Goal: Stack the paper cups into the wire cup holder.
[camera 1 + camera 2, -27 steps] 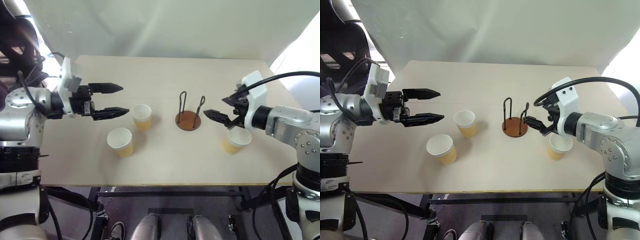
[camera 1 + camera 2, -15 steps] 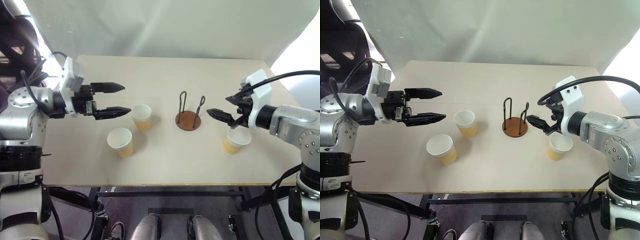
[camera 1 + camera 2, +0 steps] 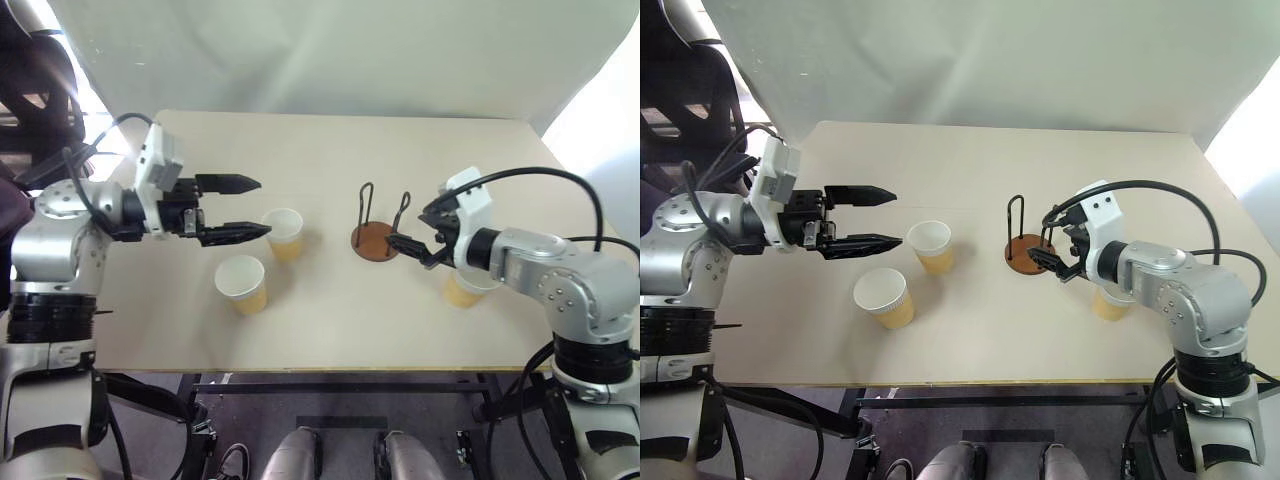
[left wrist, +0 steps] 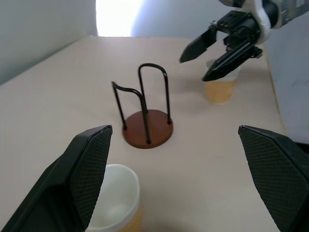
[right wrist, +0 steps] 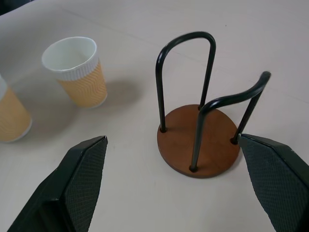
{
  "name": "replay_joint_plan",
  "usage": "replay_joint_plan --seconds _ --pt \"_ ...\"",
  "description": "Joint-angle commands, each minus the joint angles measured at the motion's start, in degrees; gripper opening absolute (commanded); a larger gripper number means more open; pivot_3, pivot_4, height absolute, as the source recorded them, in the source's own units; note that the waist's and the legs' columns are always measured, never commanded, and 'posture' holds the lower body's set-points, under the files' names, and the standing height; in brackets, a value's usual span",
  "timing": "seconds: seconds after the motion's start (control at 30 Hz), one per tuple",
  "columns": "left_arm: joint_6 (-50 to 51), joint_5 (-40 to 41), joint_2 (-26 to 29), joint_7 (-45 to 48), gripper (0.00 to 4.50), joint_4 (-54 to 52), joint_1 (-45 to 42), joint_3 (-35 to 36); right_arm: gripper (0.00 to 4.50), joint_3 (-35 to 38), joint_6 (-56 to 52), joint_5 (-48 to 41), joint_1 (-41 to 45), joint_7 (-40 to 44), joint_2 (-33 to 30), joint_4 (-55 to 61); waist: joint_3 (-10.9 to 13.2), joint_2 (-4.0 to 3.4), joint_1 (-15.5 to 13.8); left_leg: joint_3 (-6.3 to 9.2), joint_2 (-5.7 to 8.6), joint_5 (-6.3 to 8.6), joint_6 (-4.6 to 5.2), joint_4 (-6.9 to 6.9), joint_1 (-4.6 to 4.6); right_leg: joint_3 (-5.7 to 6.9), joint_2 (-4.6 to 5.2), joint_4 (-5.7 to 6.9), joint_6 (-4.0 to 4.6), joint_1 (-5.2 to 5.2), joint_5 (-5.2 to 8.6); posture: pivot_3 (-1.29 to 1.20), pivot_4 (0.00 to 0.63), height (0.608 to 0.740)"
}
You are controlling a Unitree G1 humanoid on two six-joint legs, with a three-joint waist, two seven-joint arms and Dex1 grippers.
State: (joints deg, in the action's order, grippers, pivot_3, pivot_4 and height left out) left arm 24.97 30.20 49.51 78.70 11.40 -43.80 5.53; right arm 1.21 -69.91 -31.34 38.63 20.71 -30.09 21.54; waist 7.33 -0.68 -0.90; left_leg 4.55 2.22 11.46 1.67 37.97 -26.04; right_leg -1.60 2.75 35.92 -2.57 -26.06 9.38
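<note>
Holder [image 3: 377,240] upright — wire loops vertical, cups [image 3: 283,233] mouth-up.

Showing paper cups [image 5: 76,71] in yellow-tan zigzag ribbing with white rims and insides; wire cup holder [image 5: 199,140] wearing a reddish-brown disc under glossy black loops; table [image 3: 320,150] staying pale beige; black textured fingers [image 5: 77,188].

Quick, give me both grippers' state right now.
Left gripper: open, holding nothing, beside a paper cup.
Right gripper: open, holding nothing, close to the wire cup holder.
</note>
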Motion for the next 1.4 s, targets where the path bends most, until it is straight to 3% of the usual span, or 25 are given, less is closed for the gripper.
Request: replay_joint_plan --seconds 0.03,0.53,0.63,0.97,1.0,1.2,1.4 --pt "-0.66 -0.2 0.92 0.34 4.5 -0.28 -2.2 0.96 4.47 -1.49 4.25 2.81 1.13 -0.61 1.12 -2.64 0.0 0.0 0.02 0.0 0.0 0.0 0.0 0.0 0.0 0.0 0.0 0.0 0.0 -0.01 0.0 0.0 0.15 0.74" --pt "1.66 0.73 5.84 -2.32 4.5 -5.98 2.93 5.18 4.47 -6.09 18.57 10.38 5.36 2.08 8.84 -21.24 0.0 0.0 0.13 0.02 0.0 0.28 -0.42 -0.03 -0.01 0.03 0.0 0.0 0.06 -0.05 0.01 0.0 0.15 0.74" --pt "2.3 1.11 6.61 -2.6 4.5 -7.07 3.72 5.99 3.9 -5.7 20.18 10.83 5.93 2.6 9.73 -22.94 0.01 -0.02 0.06 0.02 0.0 0.39 -0.62 -0.03 -0.02 0.03 0.0 0.01 0.12 -0.07 -0.02 0.0 0.15 0.74" --pt "1.79 1.15 5.03 -3.52 4.5 -6.74 3.14 4.74 0.2 -5.95 18.98 11.12 5.5 5.78 7.91 -20.48 0.01 -0.02 0.07 0.05 0.0 0.31 -0.73 -0.03 -0.01 0.04 0.0 0.02 0.32 -0.07 -0.14 0.0 0.15 0.74" --pt "1.79 1.14 4.86 -3.47 4.5 -6.67 3.01 4.64 0.03 -6.14 18.67 10.96 5.27 6.4 7.53 -19.83 0.01 -0.01 0.08 0.05 0.0 0.31 -0.73 -0.03 -0.01 0.04 0.0 0.02 0.32 -0.06 -0.14 0.0 0.15 0.74" --pt "1.33 0.71 4.41 -2.7 4.5 -5.42 1.97 3.83 0.03 -7.54 15.53 8.91 2.59 11.23 4.82 -12.76 0.01 -0.01 0.1 0.06 -0.01 0.31 -0.75 -0.04 -0.01 0.06 -0.01 0.01 0.33 -0.06 -0.14 0.0 0.15 0.74" --pt "0.35 0.02 3.61 -1.67 4.5 -3.39 -0.08 2.28 0.03 -9.39 12.62 4.67 -2.18 19.04 -2.3 -0.32 0.01 -0.01 0.11 0.04 0.0 0.32 -0.74 -0.02 -0.04 0.07 0.0 -0.02 0.32 -0.02 -0.14 0.0 0.15 0.74"
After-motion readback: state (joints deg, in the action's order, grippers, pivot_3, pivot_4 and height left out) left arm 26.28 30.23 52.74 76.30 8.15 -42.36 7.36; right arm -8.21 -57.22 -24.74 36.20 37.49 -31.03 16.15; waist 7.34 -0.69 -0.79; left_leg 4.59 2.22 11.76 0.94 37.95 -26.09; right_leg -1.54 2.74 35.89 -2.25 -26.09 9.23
